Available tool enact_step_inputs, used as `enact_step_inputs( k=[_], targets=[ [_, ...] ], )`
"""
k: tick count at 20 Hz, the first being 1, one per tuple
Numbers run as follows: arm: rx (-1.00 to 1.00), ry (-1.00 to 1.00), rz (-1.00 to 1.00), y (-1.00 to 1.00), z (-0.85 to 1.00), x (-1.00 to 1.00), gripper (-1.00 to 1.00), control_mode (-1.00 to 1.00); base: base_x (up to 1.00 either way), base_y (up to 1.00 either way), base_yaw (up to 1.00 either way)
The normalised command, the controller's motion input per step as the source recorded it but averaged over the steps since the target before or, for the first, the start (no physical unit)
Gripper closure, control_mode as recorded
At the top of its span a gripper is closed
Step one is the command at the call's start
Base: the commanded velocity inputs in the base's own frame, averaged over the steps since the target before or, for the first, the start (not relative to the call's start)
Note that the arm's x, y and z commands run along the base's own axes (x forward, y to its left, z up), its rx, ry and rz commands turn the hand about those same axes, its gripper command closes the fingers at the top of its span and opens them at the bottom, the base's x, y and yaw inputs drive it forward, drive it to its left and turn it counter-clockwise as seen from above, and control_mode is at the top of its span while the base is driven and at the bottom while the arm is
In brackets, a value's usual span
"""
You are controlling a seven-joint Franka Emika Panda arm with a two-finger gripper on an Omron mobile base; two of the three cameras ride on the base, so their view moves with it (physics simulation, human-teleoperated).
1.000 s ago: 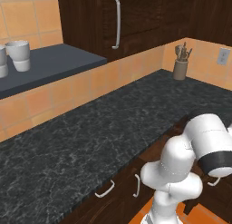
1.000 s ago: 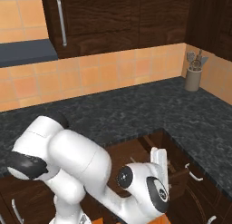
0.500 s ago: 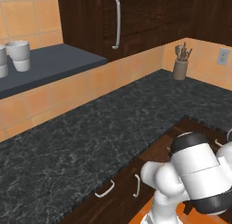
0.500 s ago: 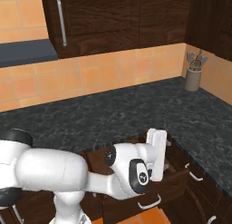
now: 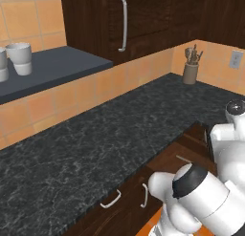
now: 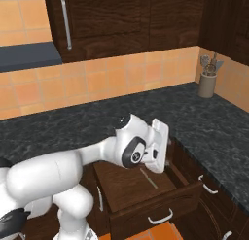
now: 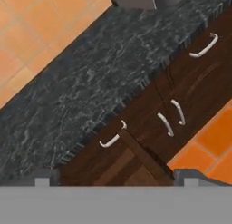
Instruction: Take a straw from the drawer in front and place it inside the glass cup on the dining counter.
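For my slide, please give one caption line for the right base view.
Arm reaches over the open drawer, where a straw lies, below the black worktop.

Orange tiles are lining the far wall behind a black speckled worktop. Dark wooden cabinets with long silver handles are hanging above. A grey shelf is running along the left, and orange floor tiles are showing below.

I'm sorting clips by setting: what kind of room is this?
A kitchen, rendered rather than real: a black speckled worktop under an orange tiled wall, dark wooden cabinets above, an open drawer below, and a utensil holder in the corner.
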Motion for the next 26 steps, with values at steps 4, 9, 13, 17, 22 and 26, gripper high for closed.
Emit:
enact_step_inputs(
  k=[4, 9, 13, 17, 22, 26],
  targets=[
    [0.31, 0.38, -0.07, 0.23, 0.20, 0.01, -1.00, -1.00, 0.00, 0.00, 0.00],
    [0.40, -0.14, -0.30, 0.64, -0.31, 0.00, -1.00, -1.00, 0.00, 0.00, 0.00],
    [0.30, -0.46, -0.38, 0.88, -0.50, 0.00, -1.00, -1.00, 0.00, 0.00, 0.00],
    [0.01, -0.30, -0.30, 0.89, -0.57, 0.06, -1.00, -1.00, 0.00, 0.00, 0.00],
    [-0.17, 0.10, -0.24, 0.48, -0.48, 0.16, -1.00, -1.00, 0.00, 0.00, 0.00],
    [-0.01, 0.25, -0.17, 0.00, -0.22, 0.10, -1.00, -1.00, 0.00, 0.00, 0.00]
  ],
)
